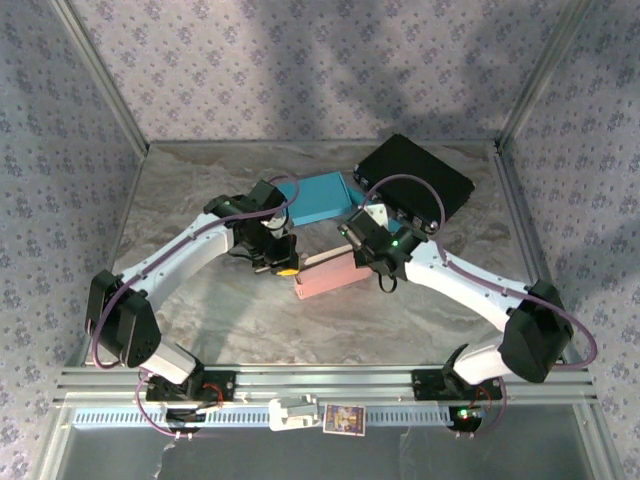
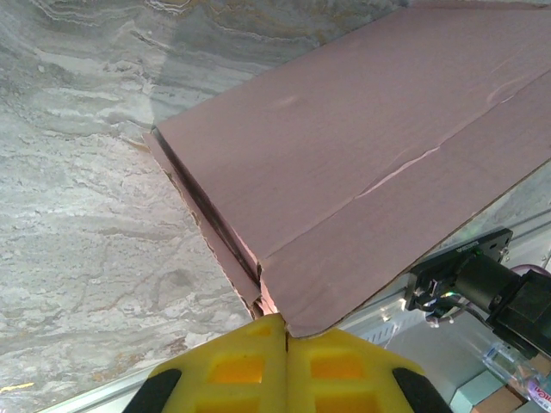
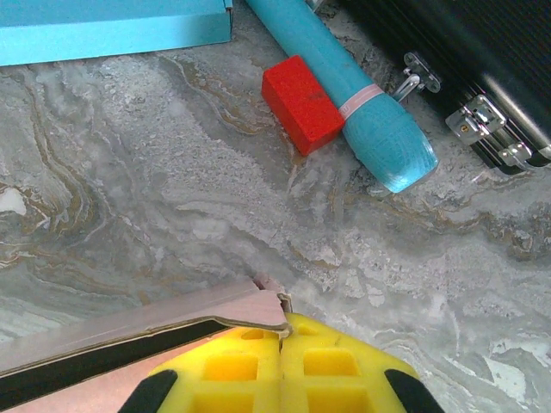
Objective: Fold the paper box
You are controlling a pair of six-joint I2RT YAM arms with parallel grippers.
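At the back of the marble table [image 1: 200, 320], left to right: flat teal box [image 1: 322, 198], red block [image 3: 301, 103], teal cylinder [image 3: 362, 103] with a white band, black latched case [image 1: 415, 180], none blocking the arms. Nearer, pink paper box [image 1: 328, 278] held up off the table between both arms. Left gripper [image 2: 286, 334] pinched fully closed on its left corner, right gripper [image 3: 282, 327] likewise closed on a flap corner at its right end.
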